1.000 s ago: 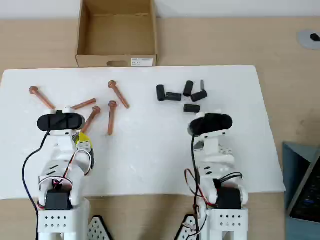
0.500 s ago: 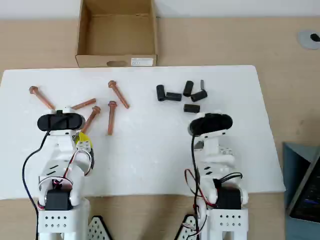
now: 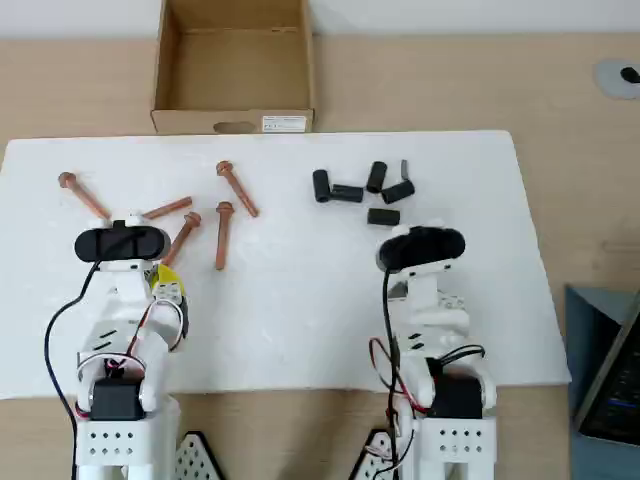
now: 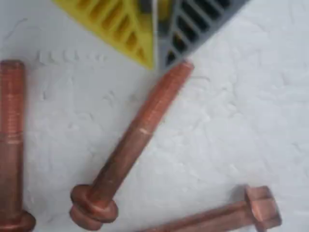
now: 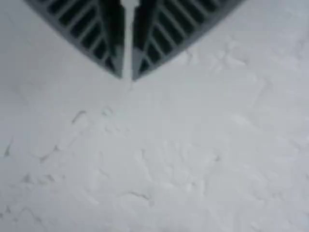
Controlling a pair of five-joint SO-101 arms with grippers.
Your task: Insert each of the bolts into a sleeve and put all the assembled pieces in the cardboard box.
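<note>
Several copper bolts (image 3: 222, 234) lie scattered on the left half of the white mat (image 3: 300, 300), and several black sleeves (image 3: 347, 193) are grouped at its upper middle. The cardboard box (image 3: 235, 66) stands open beyond the mat's far edge. In the left wrist view my left gripper (image 4: 155, 60) is shut, its yellow and grey tips just above the threaded end of one bolt (image 4: 130, 150), with two more bolts (image 4: 10, 145) beside it. My right gripper (image 5: 126, 72) is shut over bare mat, a little short of the sleeves.
Both arms' bases (image 3: 115, 400) stand at the near table edge. A dark laptop-like object (image 3: 610, 370) lies at the right edge. Bare mat stretches between the two arms. A grey disc (image 3: 620, 78) sits at the far right corner.
</note>
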